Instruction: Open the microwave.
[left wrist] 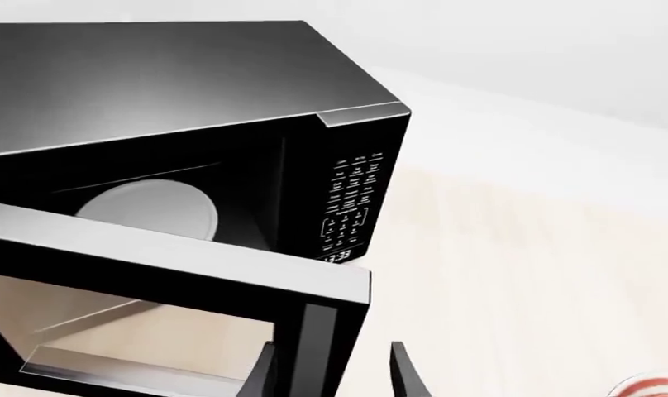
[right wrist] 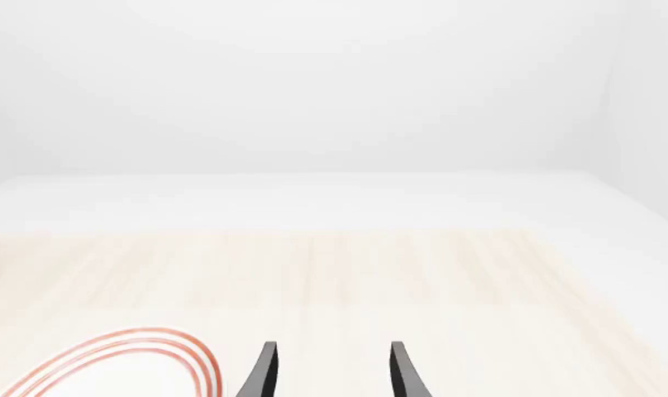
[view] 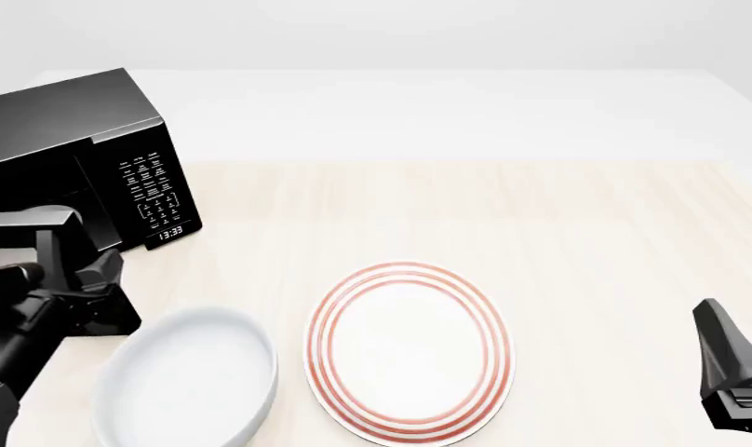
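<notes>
Pale wood bench point(view: 476, 205) carrying three things.
The microwave point(view: 66, 130) stands at the far left, its door swung open. A white bowl point(view: 190, 377) lies near the front left, just beside a red-ringed white plate point(view: 408, 349) at centre front.

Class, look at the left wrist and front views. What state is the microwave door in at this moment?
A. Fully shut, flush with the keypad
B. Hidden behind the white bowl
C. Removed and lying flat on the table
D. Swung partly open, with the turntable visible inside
D: in the left wrist view the door stands away from the microwave body, and the white turntable shows in the cavity.
</notes>
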